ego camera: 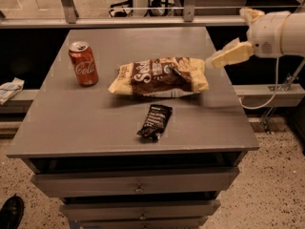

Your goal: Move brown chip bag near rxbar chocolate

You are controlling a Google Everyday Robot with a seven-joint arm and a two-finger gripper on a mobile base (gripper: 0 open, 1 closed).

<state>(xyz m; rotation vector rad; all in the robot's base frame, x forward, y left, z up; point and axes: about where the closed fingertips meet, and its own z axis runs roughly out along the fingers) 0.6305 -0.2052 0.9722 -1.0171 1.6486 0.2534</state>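
- My gripper (217,60) hangs over the right edge of the table (71,128), just beside the right end of the brown chip bag (159,76); it is released, but I cannot tell whether its tip touches the bag's corner
- The bag lies flat across the middle of the table top, and the rxbar chocolate (155,120) lies near it on the front side with only a narrow strip of bare table between them, so I judge the placement as good as done
- If the tip is caught on that crinkled corner, a pull to the right could drag the bag away from the bar or toward the right edge
- Another shove toward the front could ride the bag over the bar, or slide the light wrapper toward the front edge, which is not far off
- The bag is puffy and slick, so I would expect it to spring or skid if nudged
- The red soda can (83,63) stands upright at the left, just a little apart from the bag's left end; even a short push leftward could threaten it
- Nothing stands between bag and bar
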